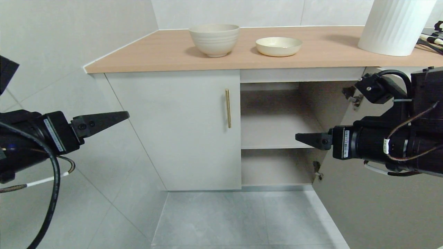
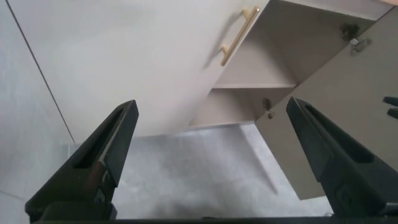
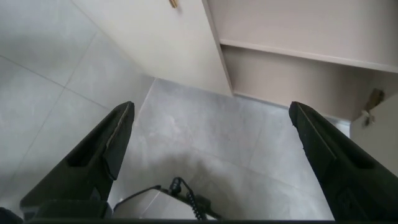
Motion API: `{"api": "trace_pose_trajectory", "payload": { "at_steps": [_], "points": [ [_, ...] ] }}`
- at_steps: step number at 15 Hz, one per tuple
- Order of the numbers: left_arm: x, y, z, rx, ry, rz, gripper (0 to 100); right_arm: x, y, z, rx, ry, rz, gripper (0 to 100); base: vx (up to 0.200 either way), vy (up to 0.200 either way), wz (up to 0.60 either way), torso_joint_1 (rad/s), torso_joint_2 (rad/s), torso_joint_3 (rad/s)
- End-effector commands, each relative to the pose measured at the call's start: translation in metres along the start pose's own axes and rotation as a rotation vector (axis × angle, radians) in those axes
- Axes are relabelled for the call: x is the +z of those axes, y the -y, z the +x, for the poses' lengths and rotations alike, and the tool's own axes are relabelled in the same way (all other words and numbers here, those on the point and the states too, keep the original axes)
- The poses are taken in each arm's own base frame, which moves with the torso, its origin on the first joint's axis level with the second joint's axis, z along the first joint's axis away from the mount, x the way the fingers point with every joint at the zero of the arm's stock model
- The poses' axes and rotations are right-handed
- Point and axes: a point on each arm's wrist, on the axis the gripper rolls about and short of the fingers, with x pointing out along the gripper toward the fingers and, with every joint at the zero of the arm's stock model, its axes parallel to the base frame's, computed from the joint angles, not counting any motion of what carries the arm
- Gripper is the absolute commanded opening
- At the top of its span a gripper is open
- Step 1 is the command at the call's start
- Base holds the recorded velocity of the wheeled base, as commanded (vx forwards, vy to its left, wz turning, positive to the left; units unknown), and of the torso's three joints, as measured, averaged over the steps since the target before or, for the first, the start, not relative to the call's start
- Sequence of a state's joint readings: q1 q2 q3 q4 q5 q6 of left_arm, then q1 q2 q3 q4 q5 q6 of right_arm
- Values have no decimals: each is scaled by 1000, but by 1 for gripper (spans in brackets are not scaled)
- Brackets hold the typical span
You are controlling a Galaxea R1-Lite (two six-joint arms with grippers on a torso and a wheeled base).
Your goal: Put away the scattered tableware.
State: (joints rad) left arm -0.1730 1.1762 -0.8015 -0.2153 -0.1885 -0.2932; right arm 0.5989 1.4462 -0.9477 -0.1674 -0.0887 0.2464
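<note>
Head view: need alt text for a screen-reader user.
A deep bowl and a shallow dish sit apart on a wooden counter, above a cabinet with its right door swung open onto a shelf. The left hand and right hand hover below counter level, holding nothing.

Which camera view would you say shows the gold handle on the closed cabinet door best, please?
The head view: the gold handle shows whole, upright on the closed door. The left wrist view shows it at a slant; the right wrist view catches just one end.

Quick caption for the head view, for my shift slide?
Left gripper and right gripper, both open, face the half-open cabinet; bowl and dish sit on the countertop.
</note>
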Motion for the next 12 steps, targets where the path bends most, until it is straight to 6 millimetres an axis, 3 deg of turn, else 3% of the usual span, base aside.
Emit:
{"api": "trace_pose_trajectory", "payload": {
  "at_steps": [1, 7, 12],
  "points": [
    [-1, 0, 0, 0, -3, 0, 100, 4, 0, -9, 3, 10, 0, 100, 0, 0, 0, 0, 0, 0],
    [1, 2, -6, -11, 12, 4, 100, 10, -1, -22, 13, 37, 2, 100, 0, 0, 0, 0, 0, 0],
    [1, 2, -5, -10, 9, 3, 100, 11, -1, -28, 28, 46, 2, 100, 200, 0, 0, 0, 0, 0]
  ]
}}
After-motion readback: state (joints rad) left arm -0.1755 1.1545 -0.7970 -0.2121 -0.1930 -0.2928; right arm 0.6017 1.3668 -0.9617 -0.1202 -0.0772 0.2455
